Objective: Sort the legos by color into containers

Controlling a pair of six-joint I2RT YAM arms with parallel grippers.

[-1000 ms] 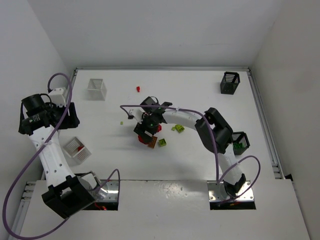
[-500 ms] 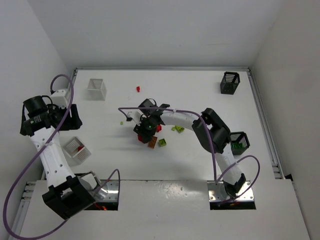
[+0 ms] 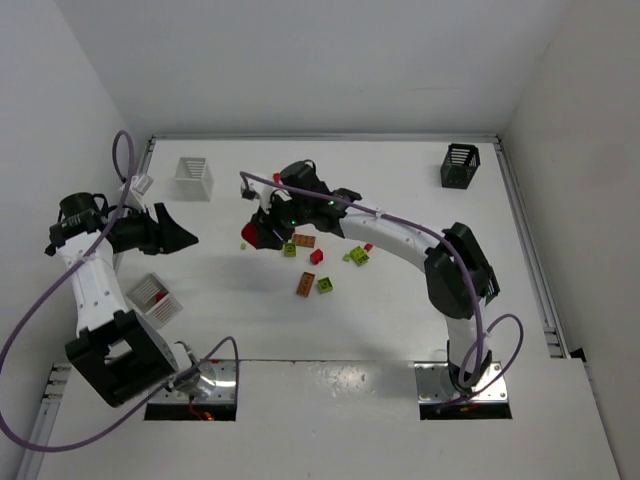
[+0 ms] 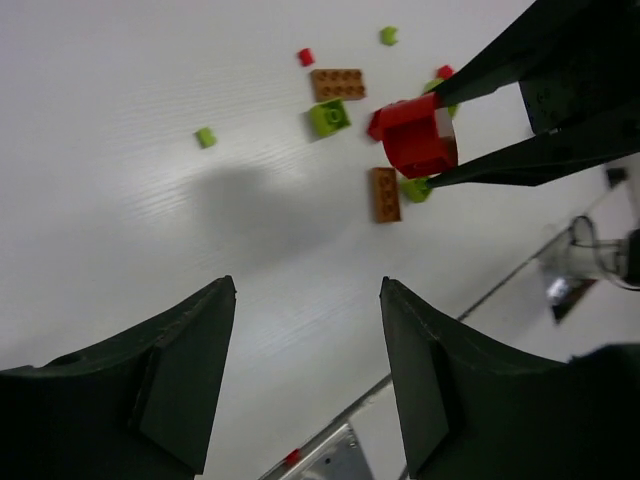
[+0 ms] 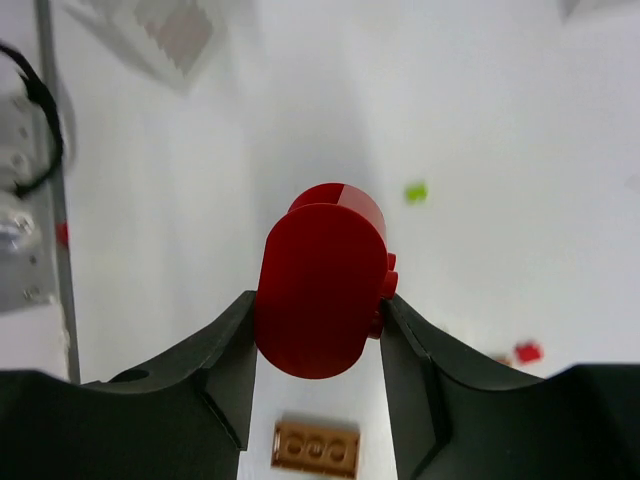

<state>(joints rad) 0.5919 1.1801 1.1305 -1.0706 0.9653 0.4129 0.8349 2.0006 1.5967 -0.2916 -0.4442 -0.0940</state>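
My right gripper [image 3: 263,231] [image 5: 319,300] is shut on a large red lego [image 5: 322,285] [image 4: 415,135] and holds it above the table, left of the loose pile. Below it lie an orange-brown brick [image 5: 316,447] [image 3: 304,240], another orange-brown brick [image 3: 305,284], yellow-green pieces [image 3: 357,256] and a small red piece [image 3: 317,256]. My left gripper [image 3: 186,238] [image 4: 307,287] hangs open and holds nothing, left of the red lego and pointing toward it. A white basket [image 3: 155,297] [image 5: 165,30] with red inside stands at the near left.
A second white basket [image 3: 194,178] stands at the back left and a black basket [image 3: 460,166] at the back right. A tiny yellow-green piece [image 3: 243,244] lies apart on the left. My right arm [image 3: 400,235] spans the table's middle.
My right gripper closed on the red lego, lifted it off the pile and carried it back and to the left. My left gripper swung right, toward the middle.
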